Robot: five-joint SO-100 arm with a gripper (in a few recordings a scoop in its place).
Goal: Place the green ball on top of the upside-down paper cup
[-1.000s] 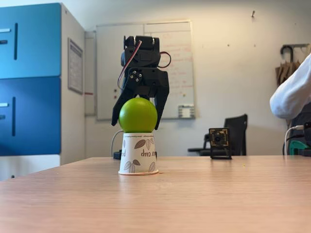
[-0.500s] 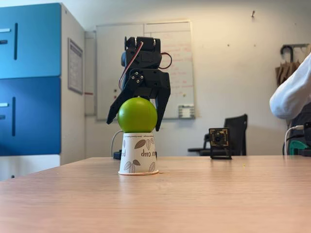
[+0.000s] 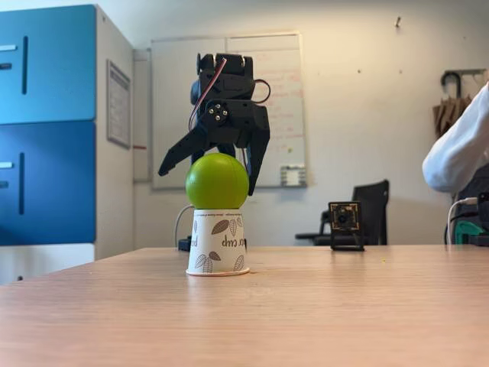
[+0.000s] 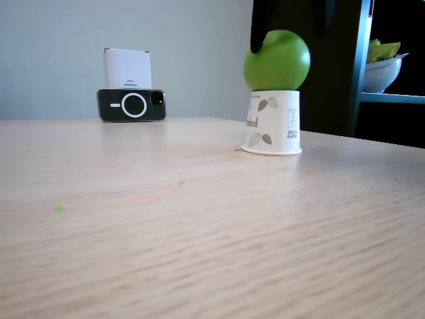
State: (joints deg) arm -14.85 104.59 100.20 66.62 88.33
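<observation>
Both jaws of the pincer (image 3: 206,174) are spread, free of the green ball (image 3: 217,181) atop the upside-down paper cup (image 3: 218,242); retreat toward 12 o'clock, no sideways brush.

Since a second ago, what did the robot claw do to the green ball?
The gripper spread its fingers wider and rose slightly, letting go of the green ball. The ball stayed balanced on the upside-down paper cup, which didn't move on the table.

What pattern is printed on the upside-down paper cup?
Brown-grey leaf shapes with lettering on the white upside-down paper cup, clearest in a fixed view.
</observation>
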